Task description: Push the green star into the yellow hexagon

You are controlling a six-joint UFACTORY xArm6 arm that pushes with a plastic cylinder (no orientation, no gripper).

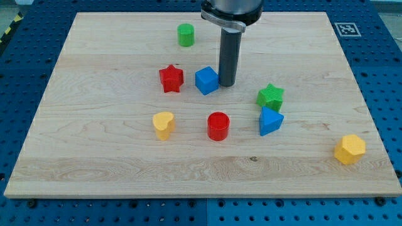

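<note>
— Where was my tip (227, 84) at that moment?

— Down on the wooden board (94, 157), just beside the blue cube (206, 80), on that block's right as the view has it; whether it touched the cube could not be told. Being a bare rod, it held nothing.

— And the green star (271, 96)?

— Right of the tip and a little lower in the view, apart from it. The blue triangular block (270, 120) sat directly below the star, touching or nearly so. The yellow hexagon (350, 149) lay well apart, toward the view's bottom right corner.

— What else stood around?

— A red star (171, 78) left of the blue cube, a red cylinder (218, 126) below the cube, a yellow heart (163, 125) left of that cylinder, and a green cylinder (185, 34) near the view's top.
</note>
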